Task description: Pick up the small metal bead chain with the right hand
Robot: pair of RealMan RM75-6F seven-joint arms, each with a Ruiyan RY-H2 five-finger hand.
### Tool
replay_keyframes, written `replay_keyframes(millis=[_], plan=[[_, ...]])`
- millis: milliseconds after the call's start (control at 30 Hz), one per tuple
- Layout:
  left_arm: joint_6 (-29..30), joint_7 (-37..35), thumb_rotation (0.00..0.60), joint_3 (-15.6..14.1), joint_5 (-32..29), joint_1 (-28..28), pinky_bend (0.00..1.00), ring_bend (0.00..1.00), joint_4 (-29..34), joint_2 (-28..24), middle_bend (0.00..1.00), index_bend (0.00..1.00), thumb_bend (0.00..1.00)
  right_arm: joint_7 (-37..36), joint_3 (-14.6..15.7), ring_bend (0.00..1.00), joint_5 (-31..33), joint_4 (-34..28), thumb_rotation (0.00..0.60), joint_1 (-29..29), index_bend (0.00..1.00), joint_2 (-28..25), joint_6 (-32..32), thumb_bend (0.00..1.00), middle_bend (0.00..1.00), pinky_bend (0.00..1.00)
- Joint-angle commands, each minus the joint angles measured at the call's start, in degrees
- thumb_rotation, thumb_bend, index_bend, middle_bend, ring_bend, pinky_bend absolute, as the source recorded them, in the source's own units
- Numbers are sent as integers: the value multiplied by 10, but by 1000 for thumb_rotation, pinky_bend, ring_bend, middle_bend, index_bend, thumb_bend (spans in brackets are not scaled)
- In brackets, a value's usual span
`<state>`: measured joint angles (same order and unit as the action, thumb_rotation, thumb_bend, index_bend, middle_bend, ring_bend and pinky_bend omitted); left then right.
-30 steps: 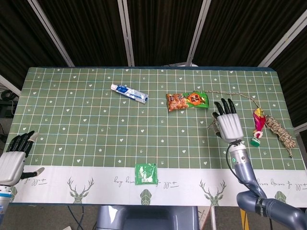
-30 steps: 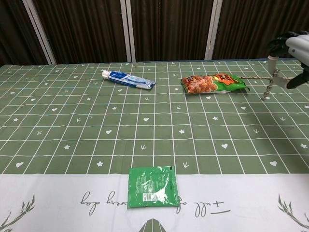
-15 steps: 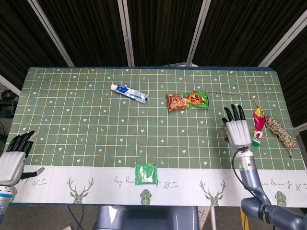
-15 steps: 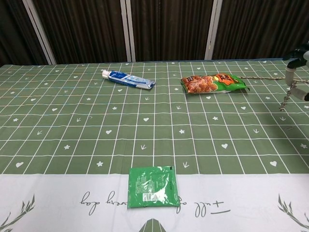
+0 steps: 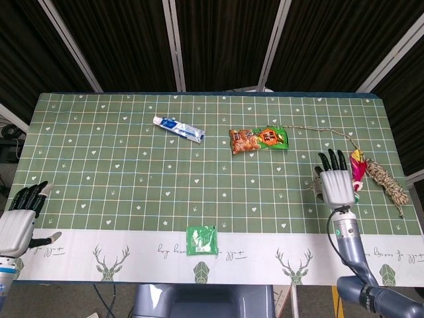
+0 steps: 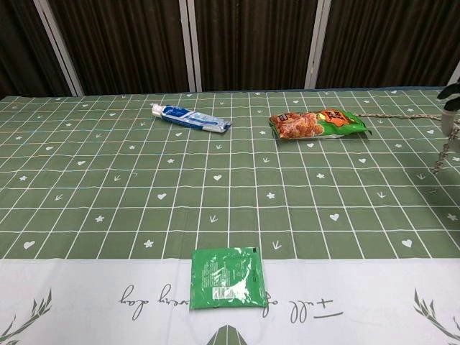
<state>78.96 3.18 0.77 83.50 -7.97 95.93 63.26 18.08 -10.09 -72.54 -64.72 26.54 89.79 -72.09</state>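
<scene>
The small metal bead chain (image 6: 445, 152) hangs clear of the table at the far right of the chest view, dangling from my right hand (image 6: 452, 95), which is cut off by the frame edge. In the head view my right hand (image 5: 336, 183) hovers over the table's right side, back of the hand toward the camera, fingers pointing away; a short bit of chain (image 5: 312, 183) shows beside its thumb. My left hand (image 5: 18, 220) hovers over the near left corner, holding nothing, fingers apart.
A toothpaste tube (image 5: 179, 128) and a snack bag (image 5: 259, 139) lie mid-table at the back. A green sachet (image 5: 201, 240) sits near the front edge. A feathered toy (image 5: 357, 172) and a rope coil (image 5: 388, 181) lie right of the hand, and a twine strand lies beyond it.
My right hand has carried the dangling chain rightward and closer to the near edge; in the chest view it has slid almost out of frame. The left hand has stayed still.
</scene>
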Motion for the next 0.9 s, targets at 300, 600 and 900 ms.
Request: replay_keyframes(millis=[300,600,900], plan=[[0,1,600,0,0,0,0,0,0,0,0,0,51,-3,-2,0,3,7,600,-5,577,12,4,379,130,0],[-1,-1,600,0,0,0,0,0,1,0,0,0,50,2,-7,0,7,13,600,-4,578,23,10,380,129,0],[-1,0,600,0,2,0,0,0,0,0,0,0,52,0,-8,0,7,22,600,-5,577,29,13,379,130,0]])
